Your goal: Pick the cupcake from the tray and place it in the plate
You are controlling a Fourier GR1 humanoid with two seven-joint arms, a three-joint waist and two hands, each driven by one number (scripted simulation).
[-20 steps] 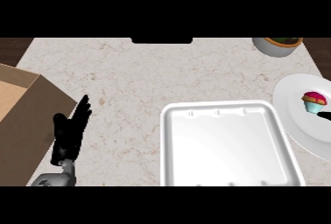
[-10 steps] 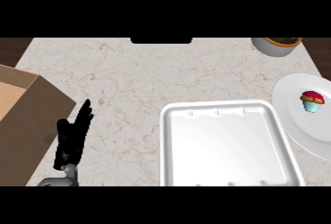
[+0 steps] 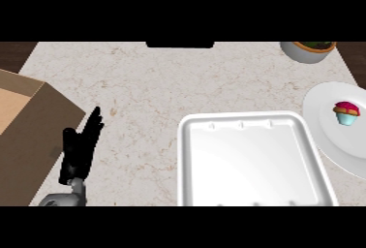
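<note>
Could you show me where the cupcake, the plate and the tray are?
cupcake (image 3: 346, 113): head view, its middle.
plate (image 3: 343, 140): head view, bare white surface below the cupcake.
tray (image 3: 247, 167): head view, its bare floor.

The surface (image 3: 157, 82) carries one tray (image 3: 247, 164), one plate (image 3: 325, 131), one cupcake (image 3: 346, 113), one cardboard box (image 3: 28, 135) and one pot (image 3: 309, 51); one hand (image 3: 80, 147) shows.

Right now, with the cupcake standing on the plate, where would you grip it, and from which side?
The cupcake stands upright on the plate, wrapper sides free, so probably grip the blue wrapper under the pink top, coming from the tray side.
</note>
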